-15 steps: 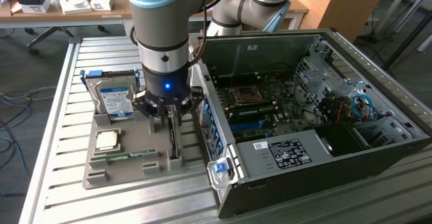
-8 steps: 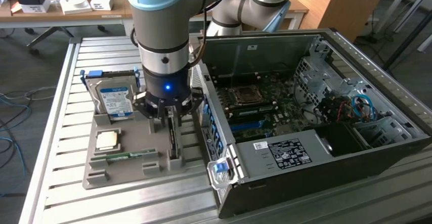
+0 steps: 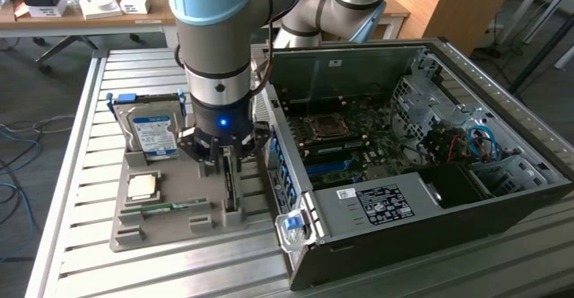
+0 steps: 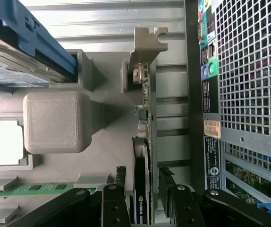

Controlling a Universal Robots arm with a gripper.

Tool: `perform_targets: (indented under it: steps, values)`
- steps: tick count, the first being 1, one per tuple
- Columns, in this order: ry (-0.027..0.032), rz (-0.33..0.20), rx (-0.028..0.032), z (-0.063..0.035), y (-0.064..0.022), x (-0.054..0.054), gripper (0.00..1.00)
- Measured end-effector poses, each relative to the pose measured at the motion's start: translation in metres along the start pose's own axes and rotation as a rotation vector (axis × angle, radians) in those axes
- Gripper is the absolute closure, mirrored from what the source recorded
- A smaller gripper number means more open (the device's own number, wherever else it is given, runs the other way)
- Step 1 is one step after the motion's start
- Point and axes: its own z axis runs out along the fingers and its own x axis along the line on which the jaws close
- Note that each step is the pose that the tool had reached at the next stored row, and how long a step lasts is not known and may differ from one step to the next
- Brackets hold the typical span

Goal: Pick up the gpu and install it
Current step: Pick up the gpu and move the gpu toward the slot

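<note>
Claw [image 4: 143, 171] spread wide astride edge-on gpu [image 4: 142, 127], gaps either side, nothing gripped, its end cut off

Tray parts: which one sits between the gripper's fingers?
The gpu, the thin card standing on edge; the open gripper straddles it. The hard drive, processor and memory stick sit apart.

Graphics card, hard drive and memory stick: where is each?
graphics card [image 4: 141, 170]: wrist view, its black edge.
hard drive [image 3: 152, 135]: exterior view, its blue-white label.
memory stick [image 3: 167, 208]: exterior view, middle of its green strip.
</note>
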Motion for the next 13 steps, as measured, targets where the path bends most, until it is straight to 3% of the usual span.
perform_targets:
  steps: [13]
  values:
    - [0.0003, 0.0, 0.0003, 0.0082, -0.0004, 0.0002, 0.58]
